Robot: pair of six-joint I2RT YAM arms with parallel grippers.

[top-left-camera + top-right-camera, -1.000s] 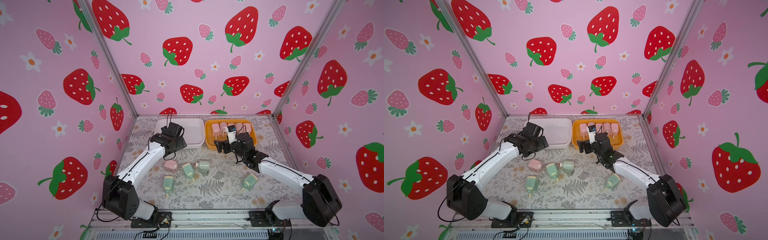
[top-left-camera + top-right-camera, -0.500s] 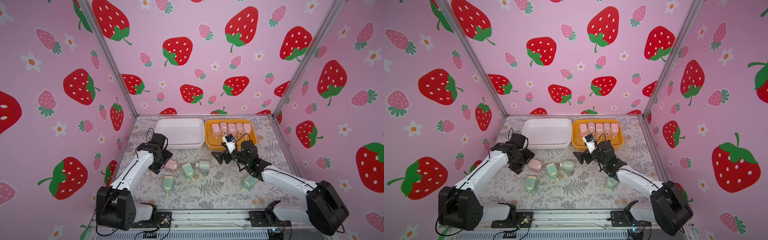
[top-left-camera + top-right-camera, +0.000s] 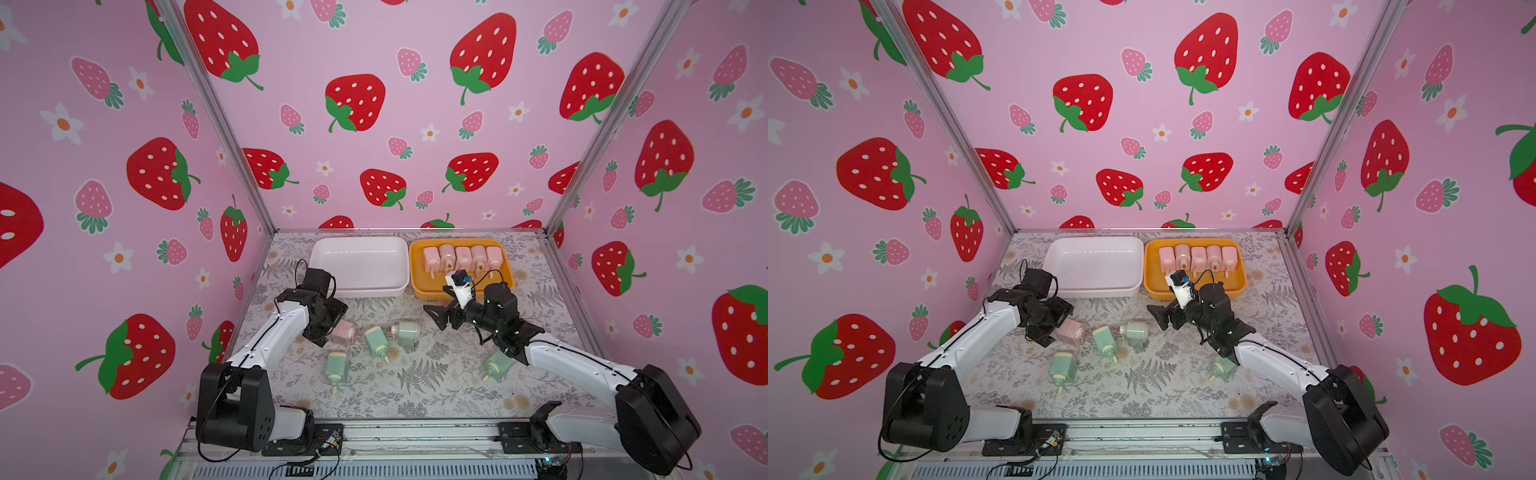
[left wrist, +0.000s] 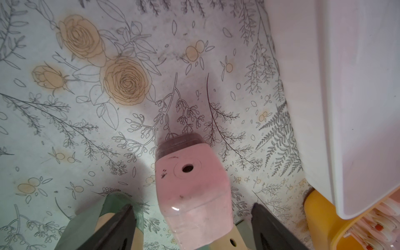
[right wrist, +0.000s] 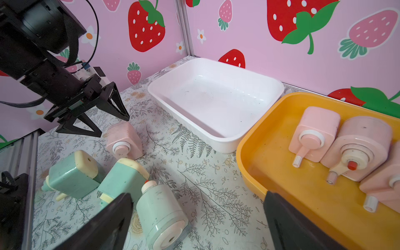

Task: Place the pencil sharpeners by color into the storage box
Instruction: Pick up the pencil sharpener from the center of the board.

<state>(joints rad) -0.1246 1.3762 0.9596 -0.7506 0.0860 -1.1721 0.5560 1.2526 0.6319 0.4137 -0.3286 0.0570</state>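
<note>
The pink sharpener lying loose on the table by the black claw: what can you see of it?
The pink sharpener is a small rounded box of pale glossy plastic, scuffed with dark specks. One face has a round pencil hole, one end a darker see-through cap, and another side a white-ringed round knob. It lies on the flowered table below the fingers of the open left gripper, with a gap showing on each side.

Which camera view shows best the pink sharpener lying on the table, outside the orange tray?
The left wrist view: the pink sharpener appears large, pencil hole visible, just beyond the fingers of the open left gripper. The right wrist view shows it whole, smaller, crank end visible. In both top views it is tiny, beside that gripper.
</note>
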